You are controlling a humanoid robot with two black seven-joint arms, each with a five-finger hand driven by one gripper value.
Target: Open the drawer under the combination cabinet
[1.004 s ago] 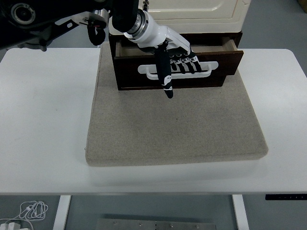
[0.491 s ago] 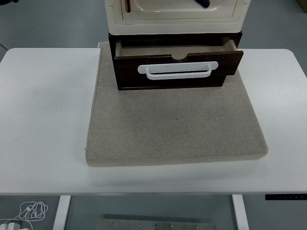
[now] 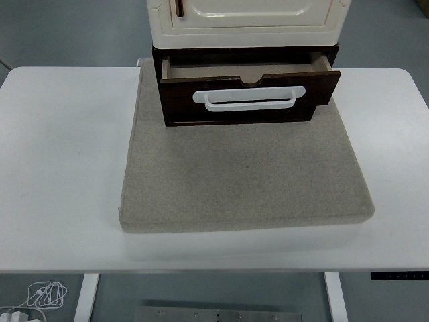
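Drawer (image 3: 248, 94) stands pulled out toward the near edge under cream cabinet (image 3: 244, 17), white handle (image 3: 248, 98) lying crosswise. Neither hand visible; fingers' state unknown.

A white table (image 3: 60, 168) fills most of the view, its near edge running across the bottom. A grey mat (image 3: 241, 181) lies on its middle, reaching toward the far edge. Below the table, at the lower left, a coiled white cable (image 3: 45, 294) lies on the grey floor (image 3: 214, 298) beside a white table leg (image 3: 87, 295)
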